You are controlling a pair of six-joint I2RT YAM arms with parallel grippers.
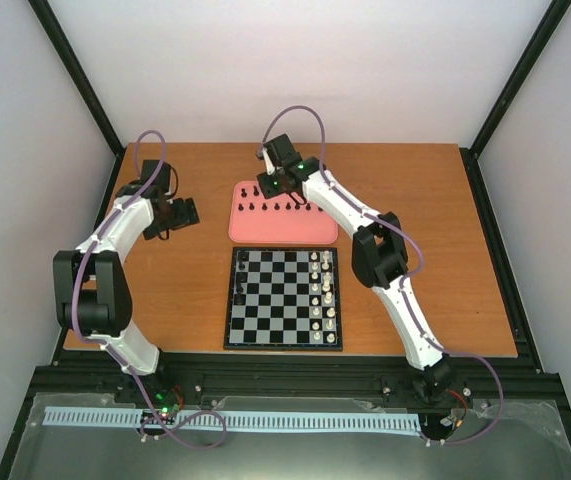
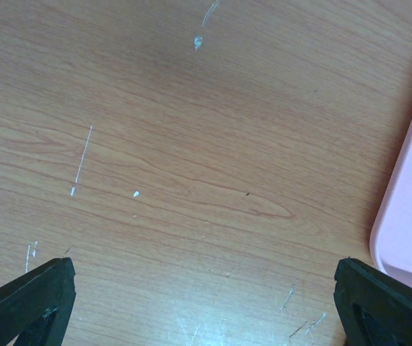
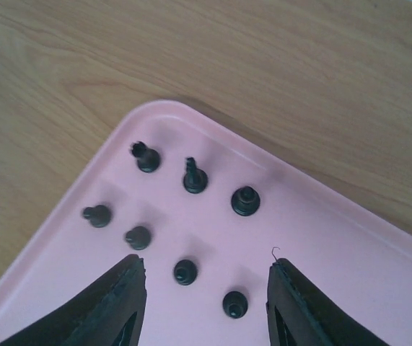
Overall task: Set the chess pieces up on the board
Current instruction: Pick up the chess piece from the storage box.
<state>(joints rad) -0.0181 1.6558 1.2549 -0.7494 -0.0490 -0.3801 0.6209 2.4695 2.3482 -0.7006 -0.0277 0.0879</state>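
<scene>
Located the board [image 1: 275, 315] near the middle of the surface [image 1: 445, 250], towards its near edge and between the two arms. Counted two files of white pieces [image 1: 322, 295] along the board's right side. Noted about five of the black chess pieces [image 1: 241, 268] on the board, all standing on its left file.

Found the remaining black pieces on the pink tray [image 1: 285, 232], just beyond the board's far edge. Observed most of them ranged in a row across the tray's far half.

Placed the right end effector [image 1: 265, 186] above the tray's far left corner. Confirmed from the right wrist view [image 3: 206, 263] that it is released: fingers [image 3: 119, 303] parted, gripping nothing. Counted seven black pieces in that view, all upright on the pink floor near a rounded corner (kinds too small to tell with confidence). Saw two of them in the gap between the fingers, neither touched by either one.

Placed the left end effector [image 1: 180, 212] to the left of the tray, over bare wood. Confirmed from its own wrist view [image 2: 204, 270] that it is fully released, spread wide, holding nothing. Noted scratched wood grain beneath it and the tray's rim [image 2: 411, 216] at the right margin.
</scene>
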